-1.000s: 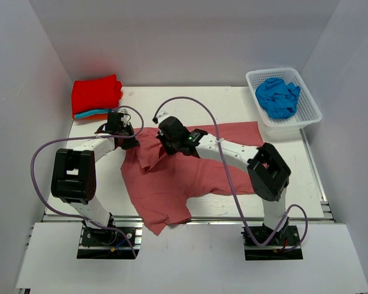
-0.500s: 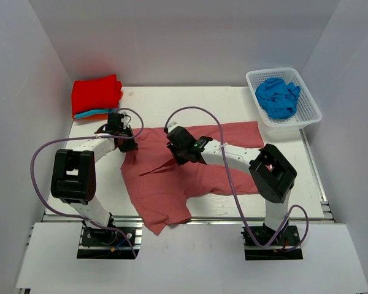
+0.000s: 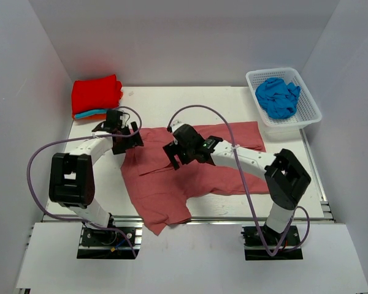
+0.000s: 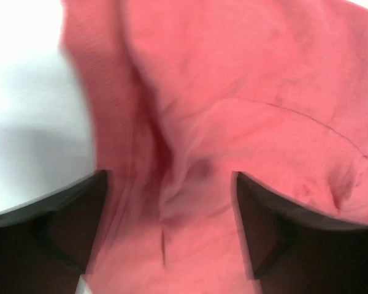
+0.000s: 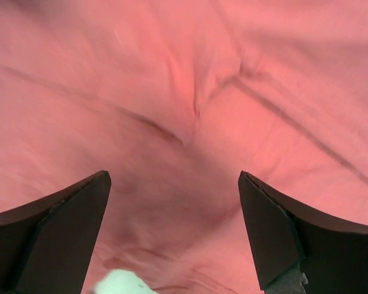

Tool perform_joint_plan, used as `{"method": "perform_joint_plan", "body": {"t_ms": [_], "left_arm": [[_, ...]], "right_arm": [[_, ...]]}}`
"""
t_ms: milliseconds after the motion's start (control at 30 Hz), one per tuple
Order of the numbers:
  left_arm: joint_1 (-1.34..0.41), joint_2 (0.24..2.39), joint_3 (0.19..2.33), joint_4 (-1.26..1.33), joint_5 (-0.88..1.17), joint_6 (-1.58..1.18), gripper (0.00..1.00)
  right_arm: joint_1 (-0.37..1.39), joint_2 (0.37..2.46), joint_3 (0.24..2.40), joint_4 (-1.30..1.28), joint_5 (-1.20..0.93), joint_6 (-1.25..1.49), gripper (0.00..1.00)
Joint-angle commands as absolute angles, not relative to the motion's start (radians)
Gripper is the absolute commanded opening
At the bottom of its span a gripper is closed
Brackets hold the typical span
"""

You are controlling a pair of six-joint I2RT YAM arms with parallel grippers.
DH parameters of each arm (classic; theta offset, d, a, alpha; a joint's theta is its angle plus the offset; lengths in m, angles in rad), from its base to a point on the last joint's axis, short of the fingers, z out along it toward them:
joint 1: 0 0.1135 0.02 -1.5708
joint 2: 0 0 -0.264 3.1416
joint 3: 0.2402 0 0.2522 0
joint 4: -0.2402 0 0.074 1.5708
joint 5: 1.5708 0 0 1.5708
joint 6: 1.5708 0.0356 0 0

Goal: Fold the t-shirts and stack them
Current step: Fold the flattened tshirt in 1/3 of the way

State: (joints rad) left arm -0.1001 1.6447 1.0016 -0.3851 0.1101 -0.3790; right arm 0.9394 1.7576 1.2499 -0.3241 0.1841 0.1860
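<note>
A dusty rose-red t-shirt (image 3: 202, 174) lies spread and wrinkled on the white table (image 3: 233, 107), with one corner hanging over the near edge. My left gripper (image 3: 126, 141) hovers open over the shirt's left edge. In the left wrist view the left gripper (image 4: 170, 177) has only rumpled cloth (image 4: 245, 92) under its spread fingers. Over the shirt's middle my right gripper (image 3: 175, 155) is open too, and the right wrist view shows the right gripper (image 5: 175, 177) just above the fabric (image 5: 172, 73). Folded red (image 3: 97, 93) and turquoise (image 3: 89, 114) shirts are stacked at the back left.
A white lattice basket (image 3: 297, 116) at the back right holds a crumpled bright blue shirt (image 3: 277, 97). White walls enclose the table on three sides. Purple cables loop above both arms. Bare table (image 4: 24, 104) shows left of the shirt.
Both grippers have gone from shut to open and let go of the rose-red shirt. The lifted fold has dropped flat, and the right gripper has shifted slightly right and nearer.
</note>
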Motion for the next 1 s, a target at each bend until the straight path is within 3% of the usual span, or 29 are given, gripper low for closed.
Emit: {"method": "perform_joint_plan", "body": {"t_ms": [0, 67, 100, 133, 167, 233, 333, 567, 700, 967], "left_arm": [[-0.095, 1.533, 1.09, -0.533, -0.038, -0.461, 0.99], [-0.104, 1.516, 1.115, -0.564, -0.104, -0.479, 1.0], [-0.113, 1.497, 1.124, -0.552, -0.104, -0.479, 1.0], [-0.114, 1.488, 1.124, -0.534, -0.072, -0.479, 1.0], [-0.114, 1.488, 1.124, -0.503, -0.034, -0.454, 1.0], [-0.114, 1.488, 1.115, -0.388, 0.119, -0.431, 1.0], [-0.114, 1.526, 1.115, -0.277, 0.28, -0.4, 1.0], [-0.114, 1.753, 1.137, -0.218, 0.434, -0.405, 1.0], [-0.114, 1.805, 1.103, -0.218, 0.414, -0.405, 1.0], [-0.094, 1.891, 1.103, -0.244, 0.377, -0.416, 1.0]], "right_arm": [[0.934, 1.713, 1.336, -0.293, 0.207, 0.213, 0.9], [0.923, 1.735, 1.364, -0.255, 0.213, 0.222, 0.9], [0.923, 1.746, 1.371, -0.241, 0.177, 0.2, 0.75], [0.92, 1.779, 1.394, -0.217, 0.132, 0.192, 0.52], [0.919, 1.82, 1.438, -0.218, 0.108, 0.18, 0.52], [0.92, 1.888, 1.521, -0.232, 0.028, 0.17, 0.4], [0.92, 1.956, 1.545, -0.227, -0.081, 0.195, 0.37], [0.879, 1.991, 1.385, -0.1, -0.055, 0.284, 0.24], [0.854, 2.003, 1.313, -0.094, -0.044, 0.316, 0.18], [0.842, 1.958, 1.229, -0.023, -0.225, 0.244, 0.2]]}}
